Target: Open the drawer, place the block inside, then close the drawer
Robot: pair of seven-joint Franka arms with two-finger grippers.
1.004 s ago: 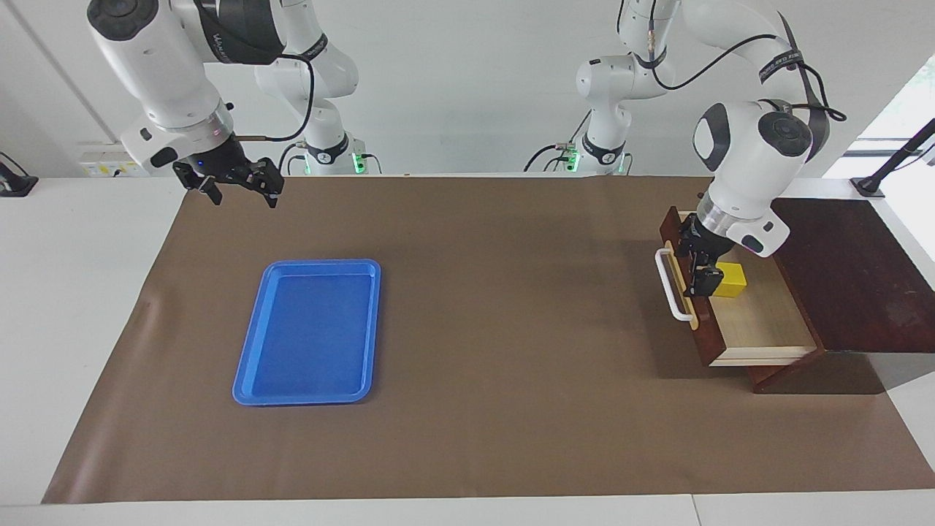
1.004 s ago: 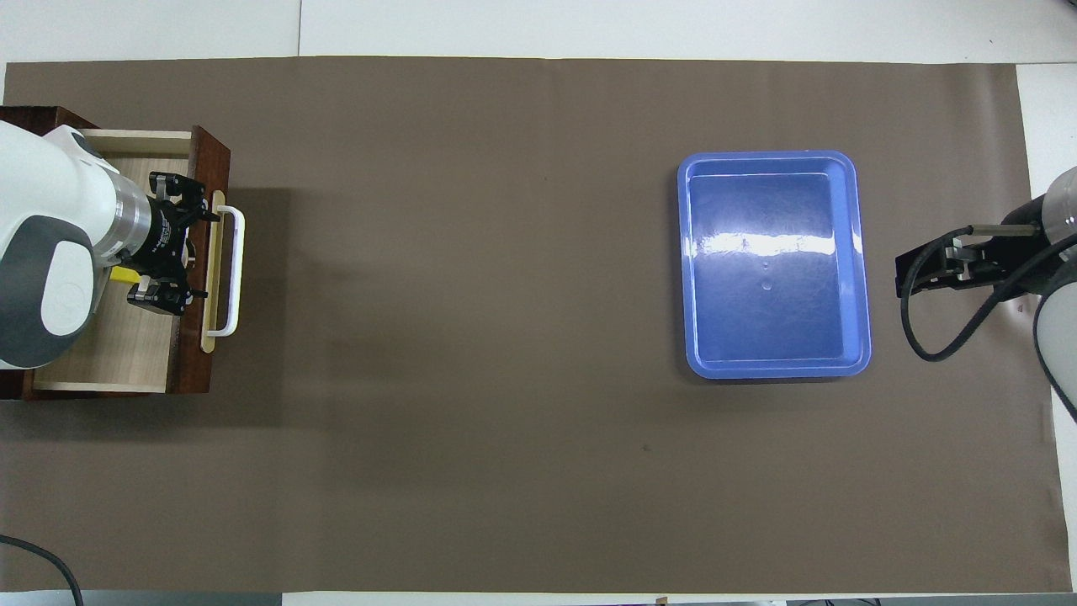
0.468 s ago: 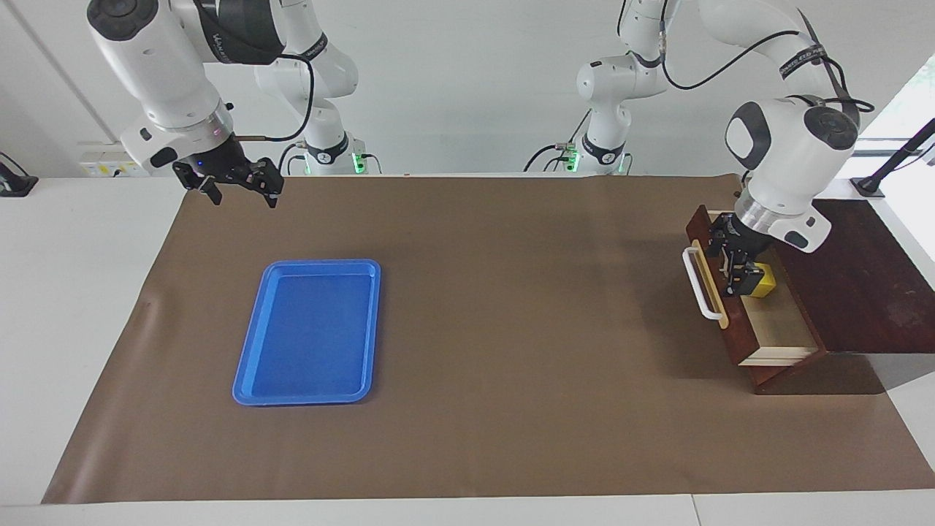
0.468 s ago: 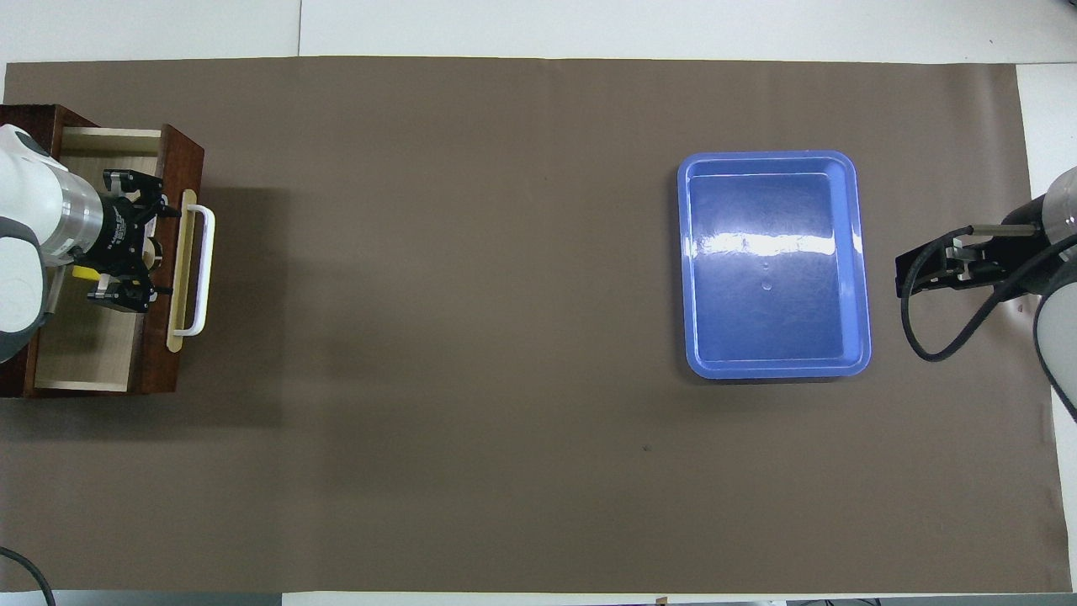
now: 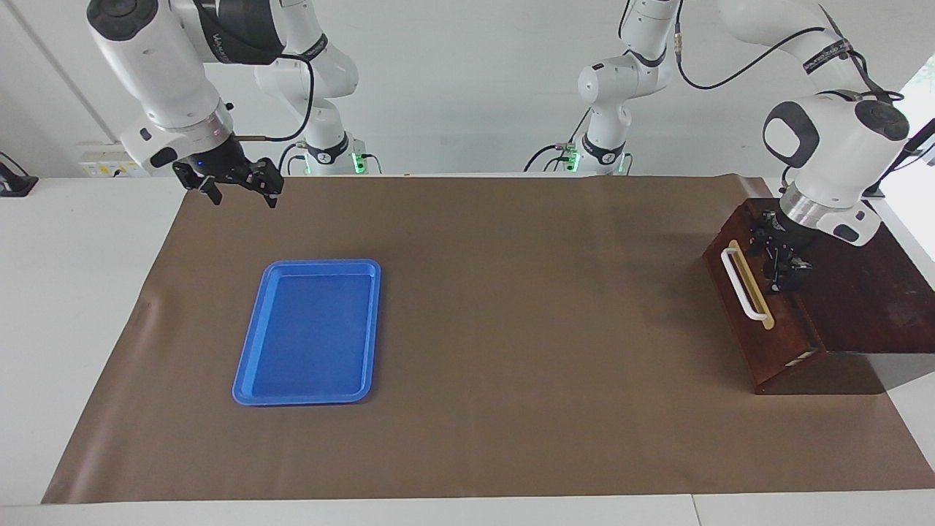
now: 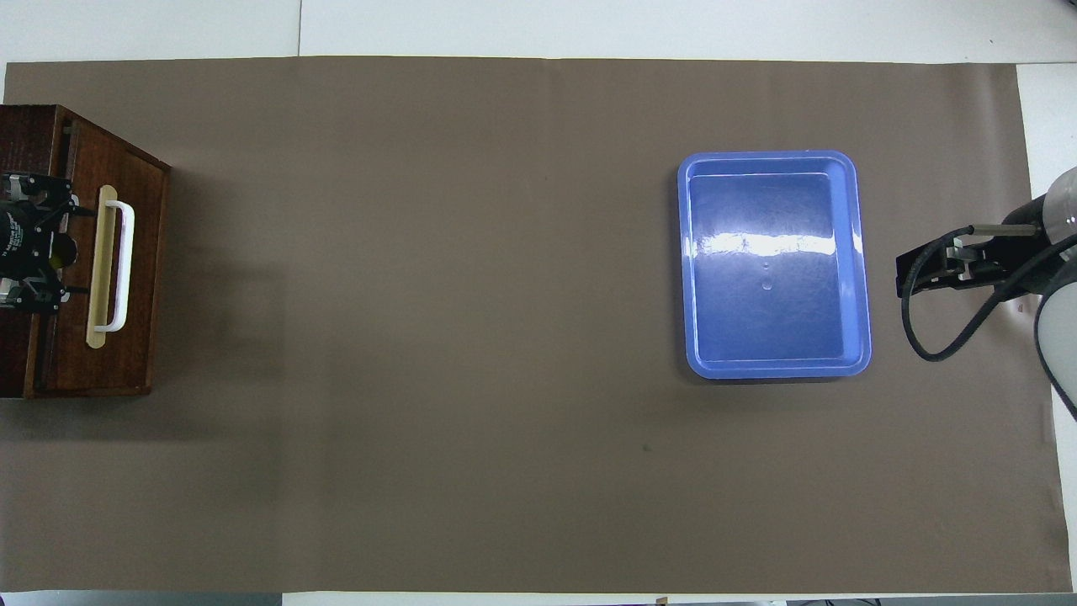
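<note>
The drawer (image 5: 776, 343) (image 6: 145, 337) is pushed almost fully into its dark wooden box (image 5: 865, 292) at the left arm's end of the table. Only a thin sliver of pale wood shows at its side. Its white bar handle (image 5: 741, 283) (image 6: 123, 265) faces the middle of the table. My left gripper (image 5: 780, 252) (image 6: 38, 240) is open, directly above the top edge of the drawer front, with nothing between its fingers. The block is hidden. My right gripper (image 5: 239, 188) (image 6: 904, 274) waits open in the air, over the mat at the right arm's end.
A blue plastic tray (image 5: 321, 263) (image 6: 774, 156) lies on the brown mat (image 5: 511, 329) toward the right arm's end, with nothing in it. The wooden box stands at the mat's edge.
The drawer has slid from well open to almost shut, taking the yellow block out of sight. My left gripper has travelled with the drawer front toward the box. The right arm has not moved.
</note>
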